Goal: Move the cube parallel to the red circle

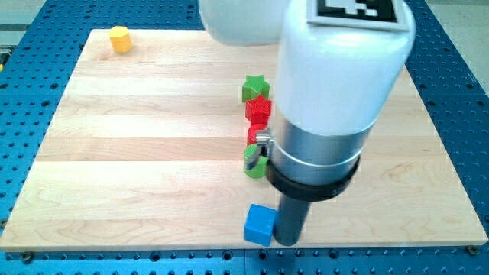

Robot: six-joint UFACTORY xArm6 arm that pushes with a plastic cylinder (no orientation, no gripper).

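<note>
A blue cube (260, 224) sits near the view's bottom edge of the wooden board (137, 153), a little right of centre. My tip (288, 241) stands right beside the cube, on its right, touching or nearly touching it. Above them a column of blocks runs up the board: a green block (254, 162), partly hidden by the arm, a red round block (255, 134), mostly hidden, a red star (259, 110), and a green star (256, 88) at the top.
A yellow hexagonal block (119, 38) lies at the board's top left corner. The arm's large white and grey body (336, 84) covers the board's right middle. A blue perforated table (30, 92) surrounds the board.
</note>
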